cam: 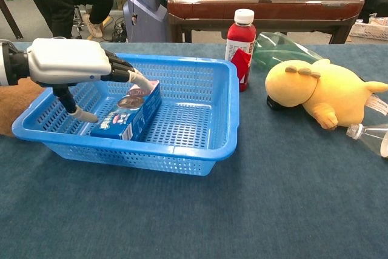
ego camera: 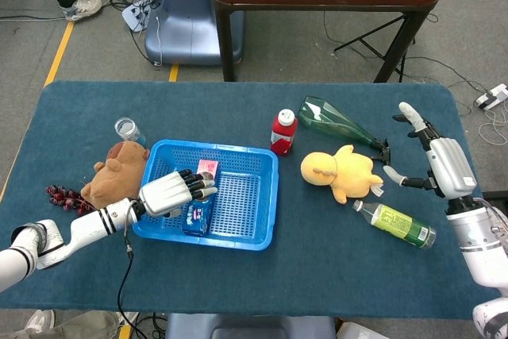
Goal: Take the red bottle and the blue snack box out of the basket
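The blue snack box (ego camera: pixel 201 202) (cam: pixel 128 110) lies flat inside the blue basket (ego camera: pixel 246 225) (cam: pixel 200 150), toward its left side. My left hand (ego camera: pixel 169 193) (cam: pixel 70 62) hovers over the basket's left part with fingers spread above the box's top face and the thumb hanging beside it; it holds nothing. The red bottle (ego camera: pixel 283 132) (cam: pixel 240 40) with a white cap stands upright on the table just outside the basket's far right corner. My right hand (ego camera: pixel 439 160) is open at the table's right edge, near the yellow plush.
A yellow plush duck (ego camera: pixel 343 172) (cam: pixel 317 92) lies right of the basket. Behind it is a green glass bottle (ego camera: pixel 337 122), in front a clear green-labelled bottle (ego camera: pixel 394 222). Left of the basket sit a brown plush (ego camera: pixel 111 172), a glass jar (ego camera: pixel 128 130) and dark berries (ego camera: pixel 65 198).
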Motion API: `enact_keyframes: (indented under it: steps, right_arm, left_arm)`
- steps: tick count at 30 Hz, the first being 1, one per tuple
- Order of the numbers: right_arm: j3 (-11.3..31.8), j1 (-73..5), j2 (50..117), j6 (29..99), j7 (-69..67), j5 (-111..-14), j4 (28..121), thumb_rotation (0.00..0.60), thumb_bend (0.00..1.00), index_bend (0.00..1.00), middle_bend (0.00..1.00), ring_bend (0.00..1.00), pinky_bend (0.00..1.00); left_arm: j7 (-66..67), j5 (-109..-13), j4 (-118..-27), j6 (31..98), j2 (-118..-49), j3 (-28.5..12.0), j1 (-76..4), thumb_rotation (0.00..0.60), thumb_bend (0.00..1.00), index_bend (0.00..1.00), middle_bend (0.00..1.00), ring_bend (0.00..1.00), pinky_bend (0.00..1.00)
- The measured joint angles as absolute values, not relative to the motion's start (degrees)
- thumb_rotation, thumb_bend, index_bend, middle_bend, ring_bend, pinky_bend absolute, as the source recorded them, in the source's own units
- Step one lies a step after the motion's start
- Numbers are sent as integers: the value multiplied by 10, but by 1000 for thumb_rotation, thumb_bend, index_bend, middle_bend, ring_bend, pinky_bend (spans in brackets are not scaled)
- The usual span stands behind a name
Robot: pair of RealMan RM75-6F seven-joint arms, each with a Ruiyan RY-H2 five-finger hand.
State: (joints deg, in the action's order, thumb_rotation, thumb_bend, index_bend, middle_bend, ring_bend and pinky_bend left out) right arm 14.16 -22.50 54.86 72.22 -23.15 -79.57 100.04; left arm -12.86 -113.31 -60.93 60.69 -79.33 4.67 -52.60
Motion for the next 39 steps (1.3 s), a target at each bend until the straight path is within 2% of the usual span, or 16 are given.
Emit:
enact_keyframes:
  steps: [4,15,22,25,31,36,39]
  right_arm:
    - [142,-224,549,723,-235,-794,998,600,193,2,187,130,275]
    - [145,-222,552,723,-241,-789,991,600,192,5,188,130,275]
    - [147,-220,555,726,-248,-787,985,600,192,5,188,130,275]
    - [147,-219,555,726,-252,-788,984,600,192,5,188,129,275]
    - [147,-216,554,727,-260,-786,981,600,193,5,188,130,275]
    - [150,-215,553,727,-265,-785,979,600,192,5,188,129,275]
    - [151,-215,553,729,-267,-785,978,600,192,5,188,130,275]
  left_arm:
    - [-117,-1133,-607,602,-800,53,-535,600,242,142,149,195,272]
    - [-80,-1123,-609,579,-808,64,-559,600,242,274,106,188,271]
    - [-63,-1112,-622,565,-809,68,-567,600,242,297,103,186,271]
    - [-50,-1106,-625,558,-815,70,-569,600,242,344,111,186,271]
    - [-45,-1096,-619,564,-832,70,-567,600,242,483,258,243,265]
    - [-47,-1090,-613,584,-843,68,-563,600,243,622,455,376,257]
    - [-55,-1087,-612,591,-845,68,-561,600,243,650,547,435,257]
